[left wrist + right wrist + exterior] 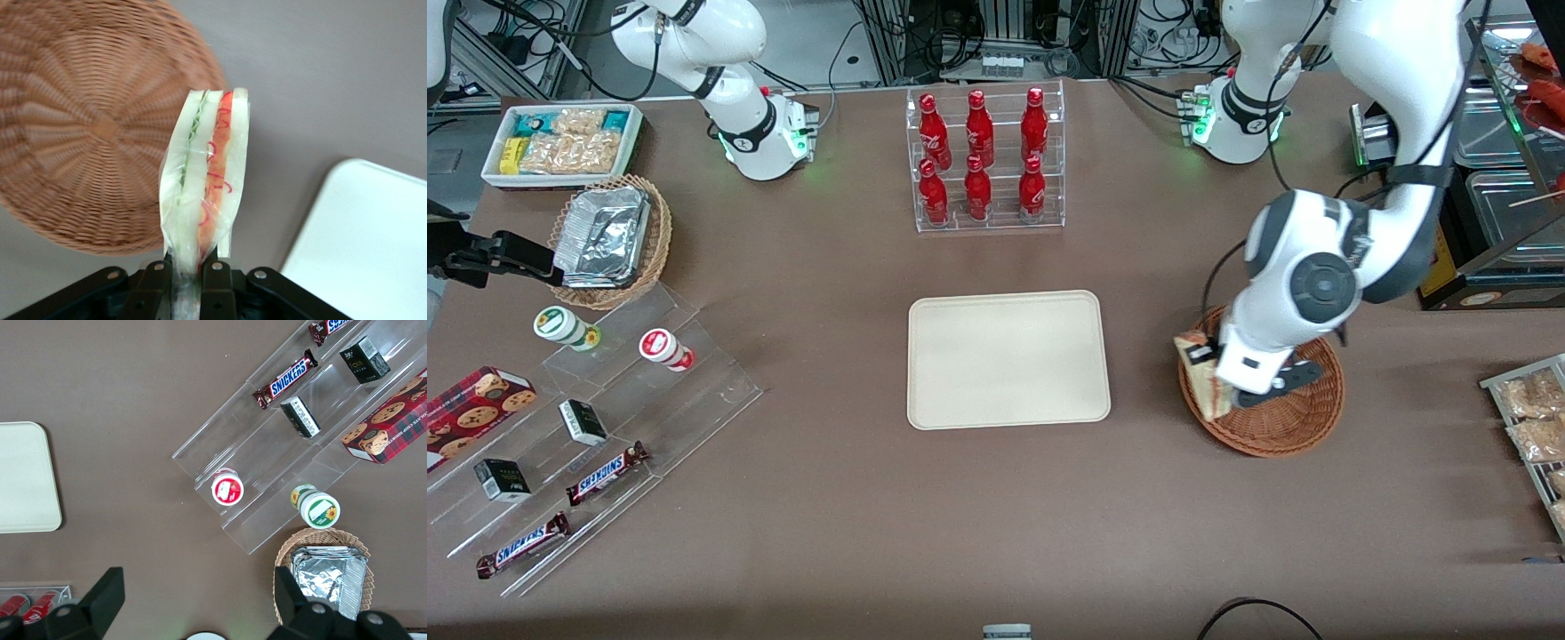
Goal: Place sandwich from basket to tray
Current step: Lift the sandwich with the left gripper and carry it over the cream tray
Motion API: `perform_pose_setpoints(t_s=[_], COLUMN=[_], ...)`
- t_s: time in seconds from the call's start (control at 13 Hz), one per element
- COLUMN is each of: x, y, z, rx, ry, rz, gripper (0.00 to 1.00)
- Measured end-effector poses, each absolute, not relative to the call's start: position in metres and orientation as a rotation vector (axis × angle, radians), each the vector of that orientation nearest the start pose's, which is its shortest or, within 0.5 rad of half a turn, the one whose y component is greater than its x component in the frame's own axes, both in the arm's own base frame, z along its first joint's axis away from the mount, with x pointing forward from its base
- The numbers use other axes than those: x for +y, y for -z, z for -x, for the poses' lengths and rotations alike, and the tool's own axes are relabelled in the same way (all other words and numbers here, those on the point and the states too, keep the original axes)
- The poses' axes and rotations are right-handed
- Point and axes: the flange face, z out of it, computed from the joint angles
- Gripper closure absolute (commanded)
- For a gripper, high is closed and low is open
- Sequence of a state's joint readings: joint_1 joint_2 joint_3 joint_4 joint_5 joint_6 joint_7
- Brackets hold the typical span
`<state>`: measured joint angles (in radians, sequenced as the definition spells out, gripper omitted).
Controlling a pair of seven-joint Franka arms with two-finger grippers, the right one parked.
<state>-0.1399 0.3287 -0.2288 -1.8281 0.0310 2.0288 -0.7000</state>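
Above one basket (1280, 422), jaws (190, 280) gripping one sandwich (207, 180)

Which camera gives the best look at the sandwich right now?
The left wrist view: the sandwich shows its filling layers, pinched in the claw. The front view shows it partly hidden by the arm, over the basket rim. The right wrist view misses it.

even bright overhead light, soft shadows, sharp.

You're looking at a brown, matte surface (996, 498) filling most of the frame. Along the top edge, grey floor shows with black cables (543, 53) and metal framing. At the upper right stands a metal rack (1507, 169).
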Motion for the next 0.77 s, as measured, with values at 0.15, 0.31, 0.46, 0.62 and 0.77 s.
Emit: perform_pose_setpoints(t_s=[0.15,0.31,0.46,0.62,0.77], x=[-0.261,-0.311,-0.352,-0.382,-0.413], y=[-0.352,-0.352,-0.343,-0.331,-0.317], z=[-0.577,-0.568,-0.56,-0.555,-0.546], rx=[-0.411,-0.394,-0.358,-0.335,-0.337], ry=[-0.176,-0.163,-0.171,-0.184,-0.199], rz=[3.101,3.114,3.122,3.128,3.125], gripper=[1.0,1.0,1.0,1.0,1.0])
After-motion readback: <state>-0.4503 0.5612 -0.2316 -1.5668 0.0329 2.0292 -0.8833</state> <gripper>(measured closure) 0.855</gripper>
